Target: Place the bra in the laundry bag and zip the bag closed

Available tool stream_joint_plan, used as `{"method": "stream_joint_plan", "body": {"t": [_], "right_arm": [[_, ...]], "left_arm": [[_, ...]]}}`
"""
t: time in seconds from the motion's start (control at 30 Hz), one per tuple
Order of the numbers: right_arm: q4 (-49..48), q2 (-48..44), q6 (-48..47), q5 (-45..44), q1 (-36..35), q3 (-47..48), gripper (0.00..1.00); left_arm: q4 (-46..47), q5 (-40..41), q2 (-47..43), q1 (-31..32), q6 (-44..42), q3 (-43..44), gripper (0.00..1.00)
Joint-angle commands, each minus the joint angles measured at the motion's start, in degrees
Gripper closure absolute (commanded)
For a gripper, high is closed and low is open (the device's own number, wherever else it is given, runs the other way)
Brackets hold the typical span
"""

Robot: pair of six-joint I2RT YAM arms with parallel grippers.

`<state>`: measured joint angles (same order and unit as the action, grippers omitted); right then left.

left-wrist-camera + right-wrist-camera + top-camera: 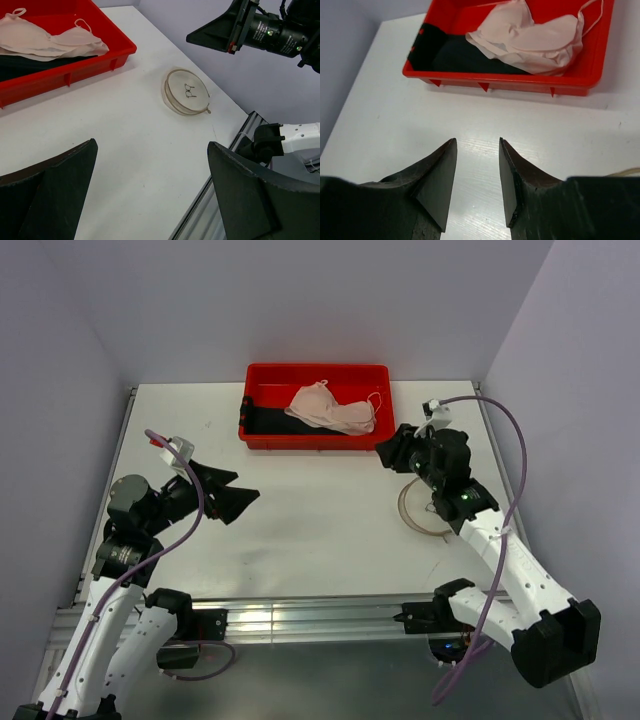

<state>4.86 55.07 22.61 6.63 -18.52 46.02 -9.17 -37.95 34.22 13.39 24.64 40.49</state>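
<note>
The bra [332,408] lies in the red tray [310,443] at the far side of the table [300,530], partly over a dark cloth [470,57]. The bag [187,91] lies flat, lid up, right of centre, below the right arm. Left gripper [152,200]: jaws wide apart, empty. Right gripper [477,165]: jaws narrowly apart, empty, near the tray.

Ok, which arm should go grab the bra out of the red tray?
Right. The right claw, open, sits just off the near right corner of the red tray, facing the bra, which lies toward that end. The left claw, also open, hangs farther back.
</note>
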Motion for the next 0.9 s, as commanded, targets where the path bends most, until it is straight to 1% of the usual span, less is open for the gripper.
{"method": "stream_joint_plan", "body": {"t": [0.0, 0.17, 0.33, 0.47, 0.6, 0.83, 0.87], "right_arm": [[1.81, 2.75, -1.96, -2.32, -0.37, 4.77, 0.54], [3.40, 7.85, -2.92, -4.78, -0.46, 7.68, 0.55], [3.74, 15.14, -4.15, -6.54, -0.55, 11.89, 0.55], [4.63, 20.86, -6.35, -9.09, -0.55, 16.11, 0.54], [5.85, 28.50, -9.15, -10.76, -0.37, 21.99, 0.52], [8.49, 41.51, -12.67, -6.90, -0.37, 32.54, 0.49], [8.93, 44.13, -13.03, -4.46, -0.37, 34.56, 0.49]], "left_arm": [[0.47, 0.69, -0.29, 0.24, -1.09, 1.79, 0.01], [0.12, 1.22, 0.15, 0.24, -1.26, 1.87, 0.01], [-0.15, 1.66, 0.24, 0.32, -1.35, 1.87, 0.01], [-0.32, 2.36, 0.15, 0.41, -1.18, 1.87, 0.01], [-0.59, 3.50, 0.24, 0.41, -1.09, 1.79, 0.01], [-0.50, 3.50, 1.03, 0.50, -1.00, 1.79, 0.01], [-0.50, 3.68, 1.20, 0.50, -1.00, 1.79, 0.01]]}}
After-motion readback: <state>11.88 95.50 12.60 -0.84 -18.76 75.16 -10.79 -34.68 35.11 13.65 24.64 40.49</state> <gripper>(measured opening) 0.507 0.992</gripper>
